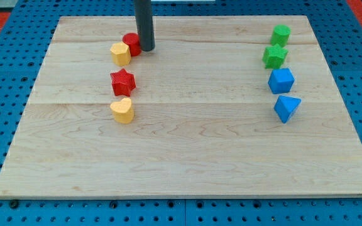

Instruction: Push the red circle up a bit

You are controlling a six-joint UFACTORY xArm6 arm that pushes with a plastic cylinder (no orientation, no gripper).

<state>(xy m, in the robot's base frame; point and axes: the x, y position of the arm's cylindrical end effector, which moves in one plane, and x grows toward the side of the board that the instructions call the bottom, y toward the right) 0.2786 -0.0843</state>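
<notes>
The red circle (131, 43) sits near the view's top left of the wooden board (187, 157). My tip (147, 48) stands right beside it on its right, touching or nearly touching it. A yellow hexagon block (120, 54) touches the red circle on its lower left. The rod partly hides the circle's right edge.
A red star (123, 81) and a yellow heart (122, 110) lie below the yellow hexagon. At the view's right stand a green circle (281, 34), a green star (274, 56), a blue cube-like block (281, 80) and a blue triangle (286, 108).
</notes>
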